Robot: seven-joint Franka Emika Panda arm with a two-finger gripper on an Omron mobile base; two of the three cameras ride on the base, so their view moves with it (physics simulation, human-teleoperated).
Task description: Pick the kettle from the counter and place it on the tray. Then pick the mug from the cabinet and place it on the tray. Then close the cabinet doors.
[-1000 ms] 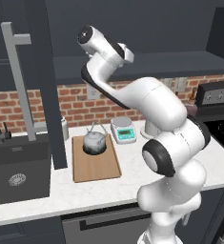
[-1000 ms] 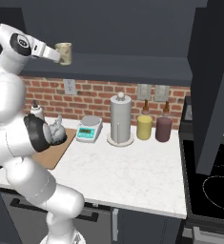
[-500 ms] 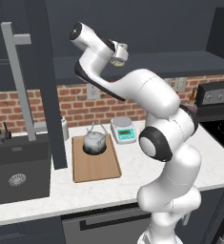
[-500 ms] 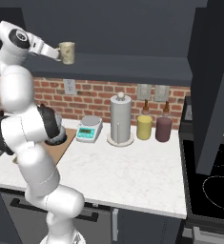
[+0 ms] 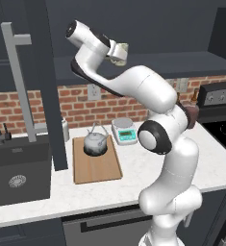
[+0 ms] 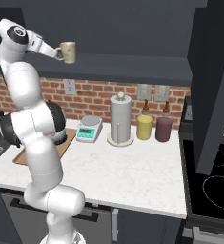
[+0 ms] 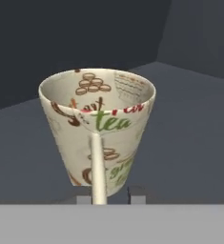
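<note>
I am seeing the kettle (image 5: 95, 142) sitting on the far end of the tray (image 5: 96, 163), which is lying on the desk (image 5: 133, 185) beside the scale (image 5: 124, 131). The mug (image 6: 68, 52) is standing upright and empty, its handle between the open gripper (image 6: 57, 53) fingers, with the arm reaching high in front of the cabinet (image 6: 132, 66) shelf.

Even, soft rendered light | dim inside cabinet (image 6: 132, 28) | faint shadows on counter (image 5: 133, 178) | no glare | slightly soft, low-resolution
</note>
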